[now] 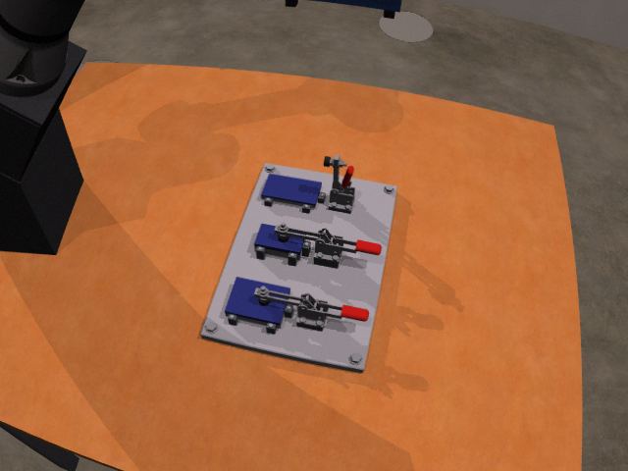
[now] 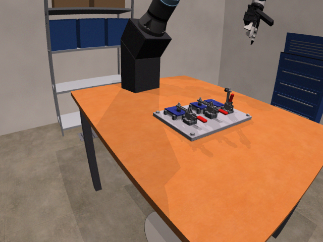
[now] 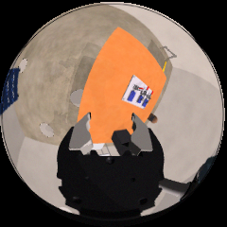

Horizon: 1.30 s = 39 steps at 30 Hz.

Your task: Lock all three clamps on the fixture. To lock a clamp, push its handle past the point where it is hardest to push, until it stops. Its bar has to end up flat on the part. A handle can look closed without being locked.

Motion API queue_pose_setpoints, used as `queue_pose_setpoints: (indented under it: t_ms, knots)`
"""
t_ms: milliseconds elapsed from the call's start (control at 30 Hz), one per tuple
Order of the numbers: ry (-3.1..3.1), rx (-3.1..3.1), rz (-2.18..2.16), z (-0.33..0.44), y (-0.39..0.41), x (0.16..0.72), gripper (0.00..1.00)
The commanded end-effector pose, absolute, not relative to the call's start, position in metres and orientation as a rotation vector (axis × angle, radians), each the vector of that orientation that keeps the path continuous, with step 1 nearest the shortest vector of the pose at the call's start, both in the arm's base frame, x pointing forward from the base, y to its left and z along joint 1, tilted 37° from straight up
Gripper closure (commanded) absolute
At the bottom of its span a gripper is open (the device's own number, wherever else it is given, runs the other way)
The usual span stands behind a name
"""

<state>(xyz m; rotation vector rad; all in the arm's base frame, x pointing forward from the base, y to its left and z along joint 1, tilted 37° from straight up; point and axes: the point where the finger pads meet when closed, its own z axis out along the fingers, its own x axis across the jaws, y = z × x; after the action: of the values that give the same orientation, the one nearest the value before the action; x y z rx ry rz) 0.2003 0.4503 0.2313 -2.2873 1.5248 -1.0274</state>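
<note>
Well, the tool hangs high above the surface, fingers half apart, empty; on the fixture two handles lie down, the far clamp stands upright, unlocked

Table top: orange, smooth, a bit shiny
Fixture plate: grey metal, matt
Clamp handles: red, smooth like plastic
Parts: blue, flat, smooth
Gripper: black body, pale smooth fingers
Floor: grey, rough like stone
</note>
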Motion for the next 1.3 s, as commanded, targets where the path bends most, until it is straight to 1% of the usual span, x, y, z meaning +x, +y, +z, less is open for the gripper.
queue_pose_setpoints:
  t_ms: [0, 200, 333, 733, 900, 1267]
  knots:
    - [1.536, -2.241, -0.921, 0.2277, 0.4528, 0.2007, 0.42]
    - [1.560, -2.221, -0.904, 0.2302, 0.4517, 0.2003, 0.42]
    - [1.632, -2.065, -0.651, 0.2277, 0.4528, 0.2008, 0.42]
    - [1.632, -2.065, -0.651, 0.2277, 0.4528, 0.2008, 0.42]
    - [1.675, -1.917, -0.437, 0.2266, 0.4535, 0.2010, 0.42]
    - [1.675, -1.917, -0.437, 0.2266, 0.4535, 0.2010, 0.42]
